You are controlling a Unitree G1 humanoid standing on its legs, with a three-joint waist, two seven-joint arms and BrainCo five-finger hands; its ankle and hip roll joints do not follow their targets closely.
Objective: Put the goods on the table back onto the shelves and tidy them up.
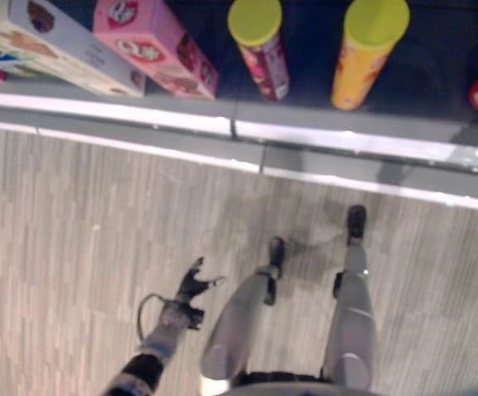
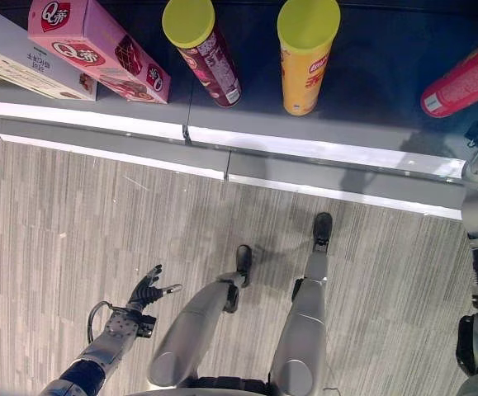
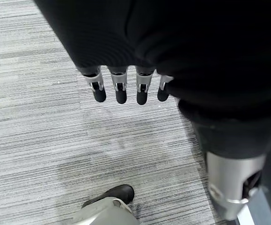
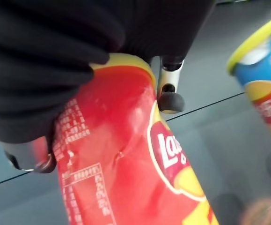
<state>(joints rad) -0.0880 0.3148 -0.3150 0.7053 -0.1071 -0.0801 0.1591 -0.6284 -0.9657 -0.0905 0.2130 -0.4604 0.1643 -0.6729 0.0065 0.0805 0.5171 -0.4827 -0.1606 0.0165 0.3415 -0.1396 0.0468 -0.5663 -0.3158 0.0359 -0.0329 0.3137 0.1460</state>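
1. I see the right hand (image 4: 46, 70) wrapped over a red chip can (image 4: 126, 159); its fingers (image 4: 170, 101) curl round the can near the yellow-rimmed lid end, and the thumb shows at the can's left side.
2. From the head views, the red chip can (image 2: 461, 85) is held upright at the dark shelf's right end, its lid end cut off by the picture edge.
3. A blue can (image 4: 266, 89) with a yellow rim stands just beside the red one in the right wrist view; only part of it shows.
4. On the shelf, left to right: a pale box (image 2: 16, 58), a pink box (image 2: 98, 54), a maroon can (image 2: 205, 49) and a yellow can (image 2: 305, 58), all set back from the shelf's pale front edge (image 2: 321, 150).
5. Open shelf lies between the yellow can and the red can.
6. The left hand (image 2: 146, 290) hangs low over the grey carpet floor (image 2: 57, 231), well apart from the shelf, fingers (image 3: 121, 91) straight and relaxed, holding nothing.
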